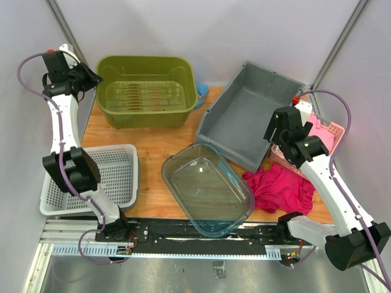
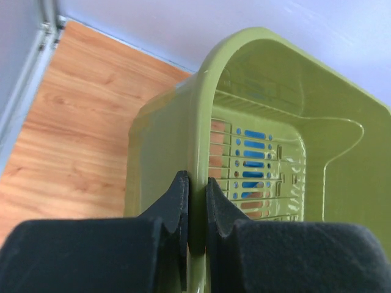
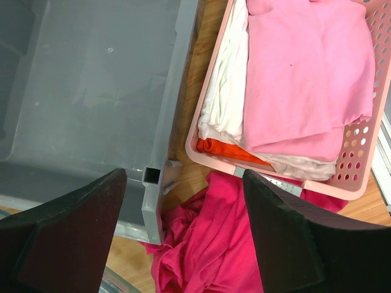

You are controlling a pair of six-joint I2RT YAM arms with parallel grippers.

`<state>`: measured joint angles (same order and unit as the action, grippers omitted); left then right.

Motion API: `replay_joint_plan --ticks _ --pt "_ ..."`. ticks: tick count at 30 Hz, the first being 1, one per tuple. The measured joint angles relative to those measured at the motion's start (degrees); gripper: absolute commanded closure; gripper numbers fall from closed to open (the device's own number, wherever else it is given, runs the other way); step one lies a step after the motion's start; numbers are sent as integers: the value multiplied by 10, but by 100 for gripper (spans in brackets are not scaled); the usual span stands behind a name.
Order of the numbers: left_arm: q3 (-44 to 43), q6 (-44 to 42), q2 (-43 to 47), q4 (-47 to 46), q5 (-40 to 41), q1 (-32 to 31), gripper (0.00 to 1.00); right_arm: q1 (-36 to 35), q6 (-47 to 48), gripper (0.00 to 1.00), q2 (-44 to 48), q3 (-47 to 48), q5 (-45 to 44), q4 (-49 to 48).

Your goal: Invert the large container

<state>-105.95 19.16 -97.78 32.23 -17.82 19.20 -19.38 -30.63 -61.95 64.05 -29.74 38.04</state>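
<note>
An olive-green tub [image 1: 146, 117] is held up off the table at the back left, its slotted floor showing. My left gripper [image 1: 91, 78] is shut on the tub's left rim; in the left wrist view its jaws [image 2: 197, 180] pinch the rim [image 2: 256, 36], one finger inside and one outside. A grey bin [image 1: 244, 116] lies tilted at the back right, its open side facing up and left. My right gripper [image 1: 278, 127] hovers open and empty above the grey bin's near right corner [image 3: 149, 201].
A clear plastic container [image 1: 208, 186] sits at the front centre. A white slotted basket [image 1: 91, 177] is at the front left. A pink basket [image 1: 327, 131] of folded cloths is at the right, with a magenta cloth [image 1: 281, 186] in front of it. A blue object [image 1: 203, 93] lies by the tub's right end.
</note>
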Motion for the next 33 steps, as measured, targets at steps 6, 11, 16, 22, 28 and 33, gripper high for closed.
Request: replay_joint_plan --ticks 6,11,16,22,28,33 --pt "-30 -40 -128 -9 -83 -4 80 0 -9 22 -16 0 15 6" --pt "-96 -57 -207 52 -53 -8 2 0 -5 20 -40 0 37 19" --pt "-131 -75 -177 86 59 -31 1 0 15 19 -35 -9 86 3" --pt "-142 -88 -99 90 210 -199 1 0 34 18 -27 -24 128 -25" --pt "-155 -70 -130 94 325 -384 1 0 45 18 -7 -32 132 -38" --pt "-212 -39 -232 108 333 -449 1 0 51 18 21 -47 130 -39"
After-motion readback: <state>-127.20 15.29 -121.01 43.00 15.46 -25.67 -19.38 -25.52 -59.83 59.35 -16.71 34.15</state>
